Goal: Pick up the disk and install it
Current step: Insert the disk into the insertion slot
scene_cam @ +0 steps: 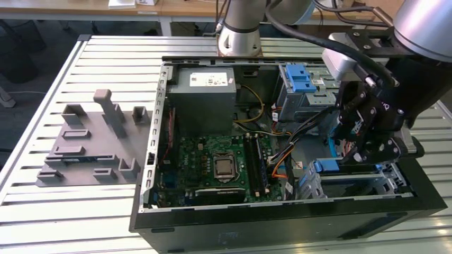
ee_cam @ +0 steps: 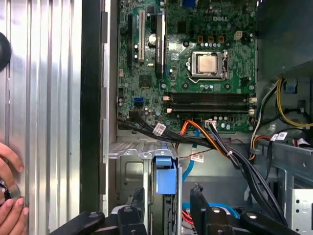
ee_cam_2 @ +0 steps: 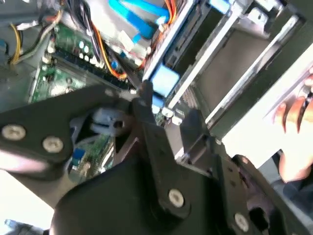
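Over the drive cage (ee_cam: 128,169) at one corner of the open computer case (scene_cam: 282,225), the gripper (ee_cam: 167,191) hangs with its fingers (ee_cam: 138,203) apart, one on each side of the disk (ee_cam: 165,176). In the first wrist view a narrow gap shows between each finger and the disk, so nothing is clamped. The disk stands on edge inside the cage with its bright blue frame end facing up toward the gripper. In the exterior view that blue edge (scene_cam: 328,165) sits just under the dark gripper links.

Orange and black cables (ee_cam: 215,142) run past the cage, close beside the disk, toward the green motherboard (ee_cam: 195,73). A second cage with a blue latch (scene_cam: 302,79) sits further back in the case.

The case lies on the slatted metal counter (scene_cam: 106,211). A grey slotted stand (scene_cam: 92,148) rests well apart, toward the exterior view's left. A person's hand (ee_cam: 10,205) lies on the counter beside the case wall.
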Available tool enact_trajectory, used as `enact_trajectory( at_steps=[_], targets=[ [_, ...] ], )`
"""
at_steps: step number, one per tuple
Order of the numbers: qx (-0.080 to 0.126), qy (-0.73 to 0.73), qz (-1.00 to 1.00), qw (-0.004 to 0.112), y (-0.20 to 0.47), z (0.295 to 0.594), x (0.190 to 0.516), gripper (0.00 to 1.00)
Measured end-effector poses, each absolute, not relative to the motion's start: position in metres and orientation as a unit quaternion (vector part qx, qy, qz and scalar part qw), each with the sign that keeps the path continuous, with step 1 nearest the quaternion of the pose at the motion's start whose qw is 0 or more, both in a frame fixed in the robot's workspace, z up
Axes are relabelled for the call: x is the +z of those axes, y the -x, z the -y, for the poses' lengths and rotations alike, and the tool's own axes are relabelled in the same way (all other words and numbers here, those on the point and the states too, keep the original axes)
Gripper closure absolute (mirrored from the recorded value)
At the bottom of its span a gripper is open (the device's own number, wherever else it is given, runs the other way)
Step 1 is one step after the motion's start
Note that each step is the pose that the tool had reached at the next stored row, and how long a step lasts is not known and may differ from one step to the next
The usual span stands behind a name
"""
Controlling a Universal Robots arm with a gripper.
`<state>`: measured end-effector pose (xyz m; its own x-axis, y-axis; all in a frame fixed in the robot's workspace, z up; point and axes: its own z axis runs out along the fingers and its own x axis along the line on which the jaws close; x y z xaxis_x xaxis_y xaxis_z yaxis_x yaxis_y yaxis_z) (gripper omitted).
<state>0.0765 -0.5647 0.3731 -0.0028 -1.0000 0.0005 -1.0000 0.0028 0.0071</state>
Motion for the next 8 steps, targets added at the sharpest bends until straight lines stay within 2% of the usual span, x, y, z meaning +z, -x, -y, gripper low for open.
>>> enact_trajectory(
  at_steps=[3,4,5,7,8],
  targets=[
    [-0.002,-0.706,0.708,0.003,-0.0765,0.5647,0.3691,0.52],
    [-0.002,-0.706,0.708,0.003,-0.0765,0.5647,0.3682,0.58],
    [-0.002,-0.706,0.708,0.003,-0.0765,0.5647,0.3675,0.58],
    [-0.002,-0.707,0.708,0.003,-0.0765,0.5646,0.3663,0.70],
    [-0.002,-0.707,0.707,0.003,-0.0766,0.5647,0.3657,0.70]
  ],
)
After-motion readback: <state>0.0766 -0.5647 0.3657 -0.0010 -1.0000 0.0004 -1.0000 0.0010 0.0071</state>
